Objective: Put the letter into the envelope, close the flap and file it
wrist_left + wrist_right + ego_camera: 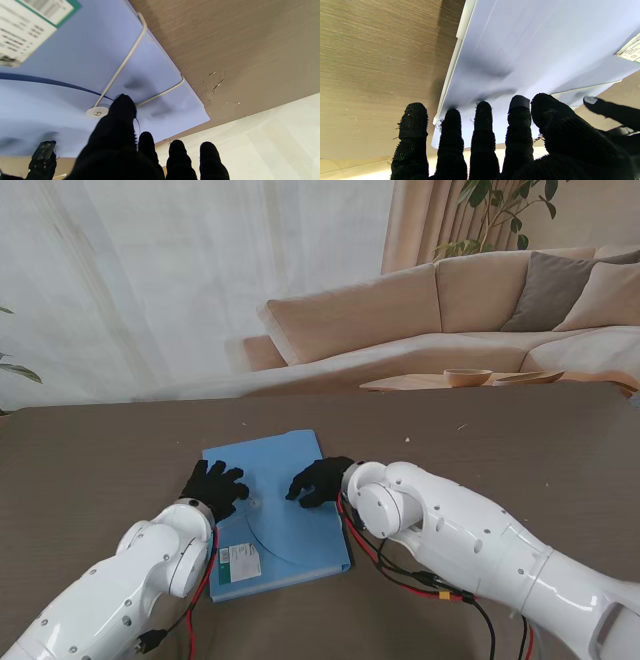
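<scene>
the blue envelope (275,510) lies flat on the table (480,440) below the left hand (212,486) and right hand (320,480), fingers spread.

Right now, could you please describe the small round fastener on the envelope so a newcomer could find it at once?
On the brown table, the blue envelope lies between both black-gloved hands. Near its middle, by the curved flap edge, sits a small white disc with a metal rivet. A pale cord runs to it; the left hand's thumb tip is beside it.
</scene>
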{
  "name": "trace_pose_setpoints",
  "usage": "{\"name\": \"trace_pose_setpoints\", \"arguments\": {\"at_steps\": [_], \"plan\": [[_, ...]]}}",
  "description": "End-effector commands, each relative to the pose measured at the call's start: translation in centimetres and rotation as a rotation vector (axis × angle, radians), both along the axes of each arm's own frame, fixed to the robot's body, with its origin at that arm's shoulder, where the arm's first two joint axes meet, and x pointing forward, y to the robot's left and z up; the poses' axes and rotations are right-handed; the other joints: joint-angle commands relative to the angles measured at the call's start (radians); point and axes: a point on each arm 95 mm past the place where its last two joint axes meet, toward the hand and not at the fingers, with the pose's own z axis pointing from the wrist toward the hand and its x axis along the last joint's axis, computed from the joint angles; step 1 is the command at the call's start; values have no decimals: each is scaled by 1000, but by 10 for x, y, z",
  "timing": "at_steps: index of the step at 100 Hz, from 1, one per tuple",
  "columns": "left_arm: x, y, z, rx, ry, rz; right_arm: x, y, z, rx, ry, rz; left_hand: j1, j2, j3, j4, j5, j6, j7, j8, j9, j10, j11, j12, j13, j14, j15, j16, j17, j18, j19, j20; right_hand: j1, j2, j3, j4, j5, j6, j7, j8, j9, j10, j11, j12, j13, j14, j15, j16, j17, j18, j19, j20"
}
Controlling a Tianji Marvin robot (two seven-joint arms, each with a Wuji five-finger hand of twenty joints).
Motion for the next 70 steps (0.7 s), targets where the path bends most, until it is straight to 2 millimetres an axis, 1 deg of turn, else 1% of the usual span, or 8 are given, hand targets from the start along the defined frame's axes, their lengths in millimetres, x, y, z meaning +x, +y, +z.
{"name": "trace_pose_setpoints", "arguments": {"at_steps": [1,17,33,42,44,51,54,70], "plan": [[-6,-2,3,-30,17,-13,-7,-5,-7,-8,17,-12,-31,52,-36,34,-63,-39,-73,-40,-31,11,-30,-6,-13,4,-20,-26,-9,15,-21,3,-28,6,-28,-1,-39,16,-15,30,-9,7,10,14,56,93,59,35,-16,21,-11,5],[-12,7,22,-143,-4,-21,-9,-10,17,75,-49,-69,-110,53,-73,36,-143,-47,-146,-86,-35,20,-64,-63,-12,6,-37,-85,-5,20,-40,-32,-38,3,-48,-13,-53,26,-21,44,-23,11,17,20,47,79,51,31,-29,26,-30,-4],[-25,17,34,-338,1,-22,-19,-19,37,207,-104,-153,-160,66,-81,31,-161,-35,-176,-112,-32,30,-78,-134,-12,7,-53,-149,0,24,-65,-83,-34,-4,-55,-19,-68,29,-33,56,-45,11,18,19,28,76,40,25,-60,39,-74,-25],[-37,22,33,-478,12,-21,-30,-24,42,293,-138,-200,-185,76,-89,26,-157,-25,-179,-119,-27,33,-72,-146,-13,10,-52,-157,-1,30,-75,-101,-29,-14,-51,-19,-76,27,-45,59,-62,8,4,4,11,82,13,8,-90,55,-131,-56],[-40,24,32,-511,19,-18,-33,-25,42,311,-145,-210,-193,76,-85,25,-154,-26,-183,-128,-26,32,-66,-163,-14,10,-52,-165,4,31,-83,-122,-30,-16,-49,-19,-76,25,-49,59,-63,7,0,-1,9,81,4,2,-97,60,-147,-66],[-49,28,28,-638,38,4,-43,-28,43,375,-157,-240,-198,73,-87,24,-142,-27,-179,-132,-21,36,-59,-170,-15,10,-54,-171,3,34,-90,-137,-28,-23,-40,-19,-85,21,-57,55,-75,3,-13,-17,-9,79,-27,-17,-124,69,-195,-96],[-54,30,27,-690,46,15,-48,-29,43,400,-163,-254,-196,70,-85,23,-139,-30,-173,-137,-22,35,-54,-179,-13,7,-58,-182,8,30,-102,-164,-24,-28,-34,-18,-84,21,-58,53,-79,3,-18,-24,-15,79,-40,-26,-136,73,-215,-110],[-73,38,14,-902,15,40,-76,-31,35,503,-182,-293,-194,43,-89,20,-119,-32,-159,-143,-16,37,-38,-180,-15,6,-54,-183,6,35,-110,-185,-21,-45,12,-10,-94,15,-60,42,-92,-5,-34,-47,-39,68,-89,-56,-179,79,-300,-169]]}}
